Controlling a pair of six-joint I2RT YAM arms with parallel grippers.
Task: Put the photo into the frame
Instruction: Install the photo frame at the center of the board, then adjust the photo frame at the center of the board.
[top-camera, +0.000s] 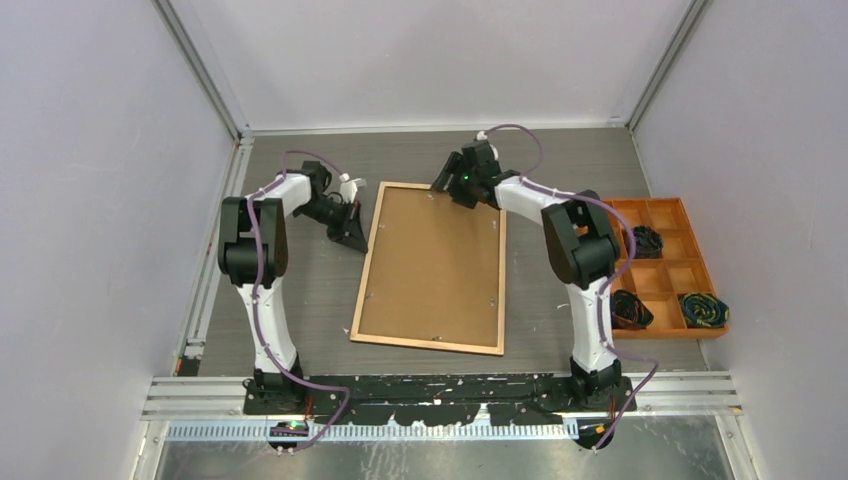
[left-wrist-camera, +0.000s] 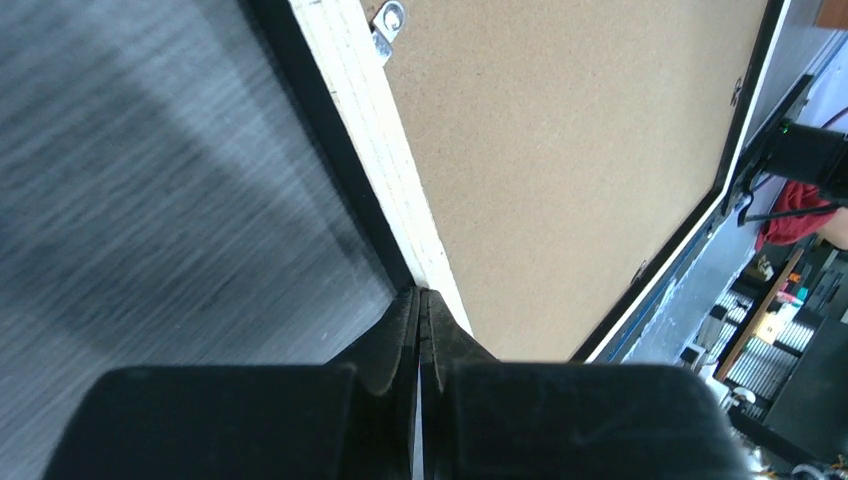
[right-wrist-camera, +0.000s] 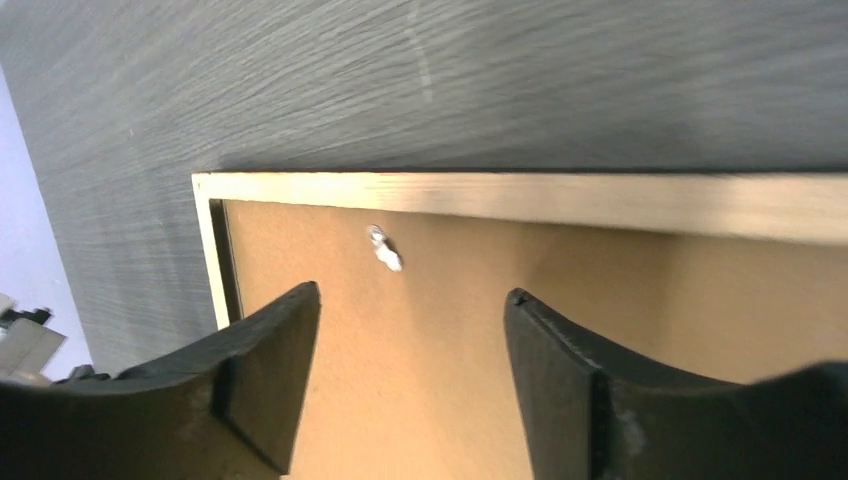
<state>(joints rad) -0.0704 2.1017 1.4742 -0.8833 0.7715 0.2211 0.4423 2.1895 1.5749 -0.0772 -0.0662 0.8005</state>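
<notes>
The frame (top-camera: 362, 290) lies back-up on the grey table, its light wood rim around the brown backing board (top-camera: 435, 265). The photo is hidden in all views. My left gripper (top-camera: 355, 235) is shut, with its tips (left-wrist-camera: 420, 293) at the frame's left wooden edge (left-wrist-camera: 370, 120), about level with the table. My right gripper (top-camera: 447, 185) is open and empty above the frame's far edge. Its fingers (right-wrist-camera: 270, 370) straddle the board (right-wrist-camera: 420, 380) just inside the far rail (right-wrist-camera: 560, 195), near a small metal tab (right-wrist-camera: 383, 250).
An orange compartment tray (top-camera: 690, 215) with dark cable bundles stands at the right, beside the right arm. Another metal tab (left-wrist-camera: 388, 25) sits on the frame's left rail. Enclosure walls close in the back and both sides.
</notes>
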